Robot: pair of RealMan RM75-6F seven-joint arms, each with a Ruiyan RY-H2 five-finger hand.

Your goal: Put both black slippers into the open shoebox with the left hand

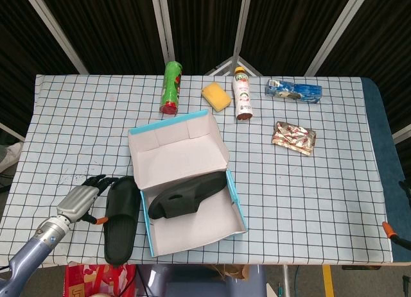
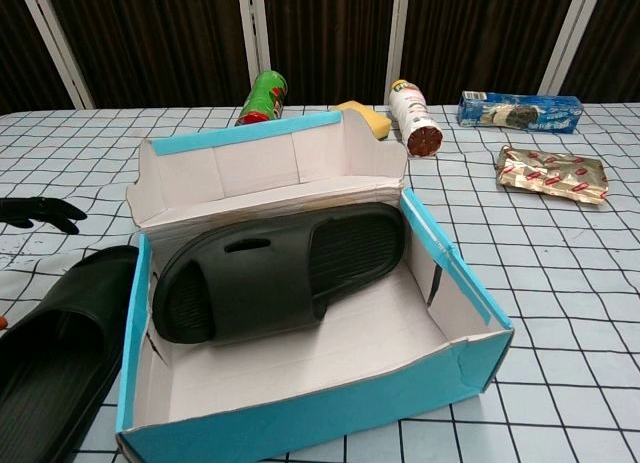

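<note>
Two black slippers are counted, both of moulded matte material with a wide closed strap. One slipper [image 1: 186, 195] is seen inside the open shoebox [image 1: 237, 207] at lower centre of the head view, laid diagonally with one end propped against the box's right wall. The second slipper [image 1: 121, 218] is laid flat on the checked tablecloth [image 1: 321, 181], just beside the box's left wall, at lower left of the frame. In the chest view this slipper is cut off by the lower left edge.

One shoebox is present: blue outside, pale card inside, with the lid flap raised at the far side.

The left hand [image 1: 82, 199] is seen at lower left of the head view, just beside the outer slipper. Its dark fingers [image 1: 97, 180] are spread and extended toward the slipper's upper end, and nothing is held. Whether the fingertips are touching the slipper cannot be told. In the chest view only the dark fingers are visible, at the left edge. The right hand is partly shown at the right edge of the head view.

Along the upper part of the frame are counted one green can [image 1: 171, 87], one yellow sponge [image 1: 216, 96], one white bottle [image 1: 242, 93], one blue packet [image 1: 294, 90] and one foil packet [image 1: 295, 137]. Label text is too small to be read.
</note>
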